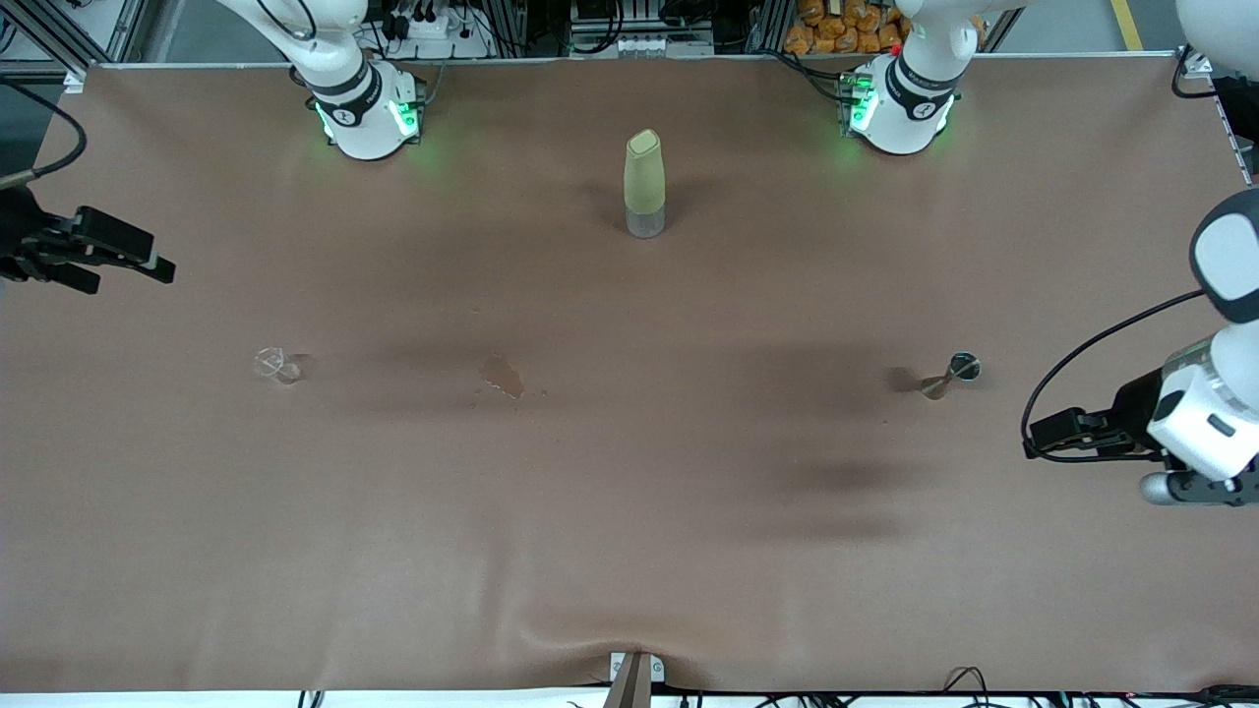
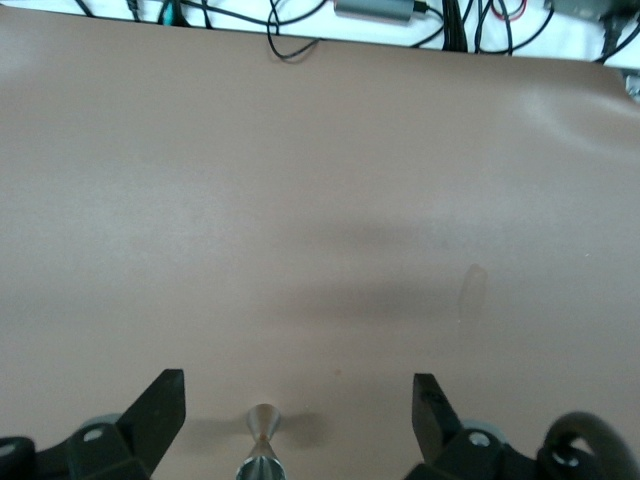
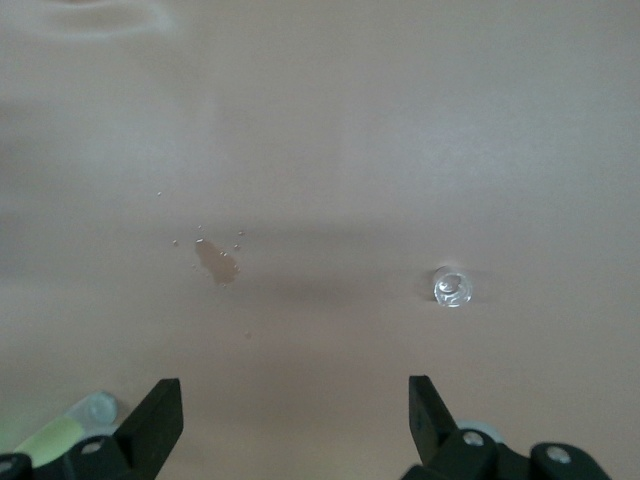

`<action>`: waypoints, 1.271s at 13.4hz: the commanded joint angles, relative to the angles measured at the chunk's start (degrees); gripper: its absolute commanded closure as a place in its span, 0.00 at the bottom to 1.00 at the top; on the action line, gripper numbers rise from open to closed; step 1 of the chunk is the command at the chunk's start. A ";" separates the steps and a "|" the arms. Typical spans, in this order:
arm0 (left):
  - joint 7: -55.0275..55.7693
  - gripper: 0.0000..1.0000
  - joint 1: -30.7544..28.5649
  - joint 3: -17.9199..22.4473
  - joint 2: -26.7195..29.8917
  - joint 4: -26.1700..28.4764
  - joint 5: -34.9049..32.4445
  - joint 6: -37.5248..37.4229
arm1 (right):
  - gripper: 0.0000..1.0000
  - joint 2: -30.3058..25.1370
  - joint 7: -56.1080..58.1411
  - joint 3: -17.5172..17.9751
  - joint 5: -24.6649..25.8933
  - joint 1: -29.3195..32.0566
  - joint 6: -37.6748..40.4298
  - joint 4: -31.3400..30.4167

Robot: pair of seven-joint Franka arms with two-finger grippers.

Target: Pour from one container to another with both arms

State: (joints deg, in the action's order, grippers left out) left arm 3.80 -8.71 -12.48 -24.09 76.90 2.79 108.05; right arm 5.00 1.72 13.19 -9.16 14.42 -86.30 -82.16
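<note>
Worktop (image 1: 629,511): brown cloth, with a small brownish spill stain (image 1: 503,375) near its middle.
Small clear glass cup (image 1: 276,365): stands upright toward the right arm's end; see-through, round rim, contents too faint to judge.
Small metal hourglass-shaped measuring cup (image 1: 952,375): stands upright toward the left arm's end, about level with the glass cup and well apart from it; shiny, narrow waist, open mouth up.
Tall pale-green bottle with a clear base (image 1: 644,184): upright, farther from the front camera, between the two arm bases.
Right gripper (image 1: 108,254): over the worktop's edge at the right arm's end, fingers wide apart, holding nothing; the glass cup lies inward from it.
Left gripper (image 1: 1050,431): over the left arm's end, fingers wide apart, holding nothing; the metal cup is just inward.
Key relation: each cup is nearest its own arm.
Stage: both cups stand free; this fits either before or after pouring.
</note>
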 commanded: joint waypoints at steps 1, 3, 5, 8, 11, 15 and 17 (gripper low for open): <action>2.70 0.00 0.71 0.62 4.30 1.15 -1.47 -6.25 | 0.00 -4.20 -1.46 -8.06 1.77 -7.79 -3.78 -5.99; 4.36 0.00 2.45 2.54 7.19 1.67 -1.38 -10.65 | 0.00 -4.73 -1.20 -15.70 1.95 -12.46 -3.70 -6.00; 4.98 0.00 6.14 8.50 10.97 3.95 -0.24 -13.83 | 0.00 -4.91 -1.28 -19.86 1.95 -15.72 -1.87 -5.30; 4.11 0.00 6.77 10.63 19.22 12.02 3.96 -13.05 | 0.00 -4.91 -1.46 -19.52 1.33 -13.54 3.15 -4.59; 2.44 0.00 8.36 13.10 20.58 13.89 4.86 -12.25 | 0.00 -4.47 -1.37 -19.61 1.95 -13.71 2.46 -5.11; 1.73 0.00 8.18 13.01 19.52 13.72 4.95 -12.34 | 0.00 -4.21 -0.67 -19.08 10.03 -13.45 1.14 -5.20; 1.38 0.00 8.09 13.10 19.43 13.72 4.95 -12.43 | 0.00 -4.38 -0.67 -19.26 10.12 -13.62 0.26 -5.20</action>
State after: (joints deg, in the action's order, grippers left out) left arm 6.36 -1.22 -0.27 -5.09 90.17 6.79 95.04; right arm 1.36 1.26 -6.15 -0.49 0.95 -85.06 -86.69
